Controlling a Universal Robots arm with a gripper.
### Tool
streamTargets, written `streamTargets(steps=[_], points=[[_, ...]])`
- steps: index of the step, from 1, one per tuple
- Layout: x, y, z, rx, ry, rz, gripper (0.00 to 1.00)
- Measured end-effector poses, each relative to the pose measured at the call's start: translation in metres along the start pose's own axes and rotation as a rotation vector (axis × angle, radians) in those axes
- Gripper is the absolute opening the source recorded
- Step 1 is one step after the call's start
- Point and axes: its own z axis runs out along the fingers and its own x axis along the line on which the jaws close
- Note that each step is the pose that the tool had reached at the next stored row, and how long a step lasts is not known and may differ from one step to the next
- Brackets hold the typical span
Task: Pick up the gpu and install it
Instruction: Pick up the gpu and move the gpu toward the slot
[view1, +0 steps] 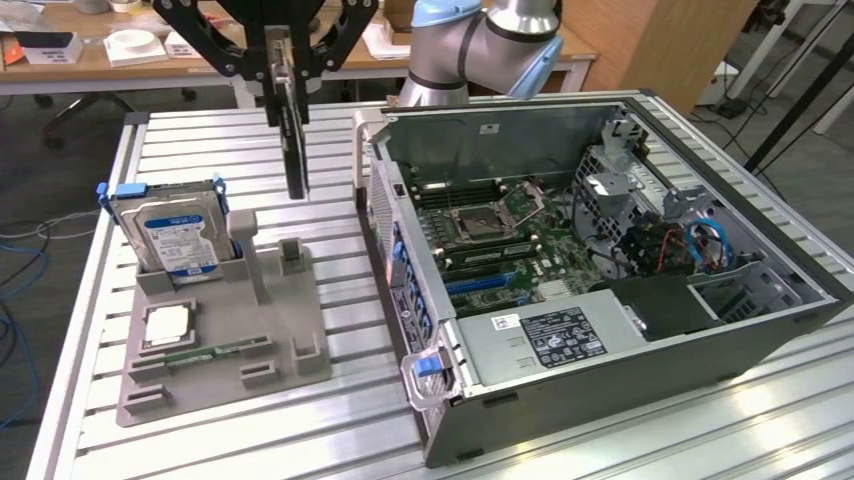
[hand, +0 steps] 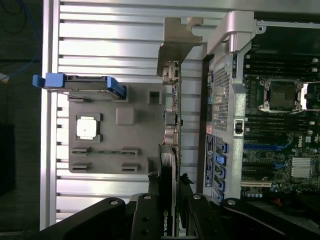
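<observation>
The gpu (view1: 295, 150) hangs on edge above the slatted table, between the grey holder and the open computer case. My gripper (view1: 284, 62) is shut on its upper end, one black finger on each face. From the wrist view the gpu (hand: 171, 100) appears edge-on. Its silver end bracket (hand: 176, 42) points away from the camera, and my gripper (hand: 169, 202) clamps the black cooler side. The card is lifted clear of the holder's slots and sits just outside the case's rear wall (view1: 395, 215).
The grey holder (view1: 287, 330) carries a hard drive (view1: 174, 235) with blue rails, a processor (view1: 167, 325) and a memory stick (view1: 214, 352). Inside the open case lies the motherboard (view1: 487, 225) with blue expansion slots (view1: 481, 283). The arm's base (view1: 467, 50) stands behind the case.
</observation>
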Motion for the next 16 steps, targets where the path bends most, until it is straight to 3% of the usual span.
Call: streamTargets(steps=[16], points=[[-0.019, -0.0002, 0.0001, 0.0000, 0.0000, 0.000, 0.26]])
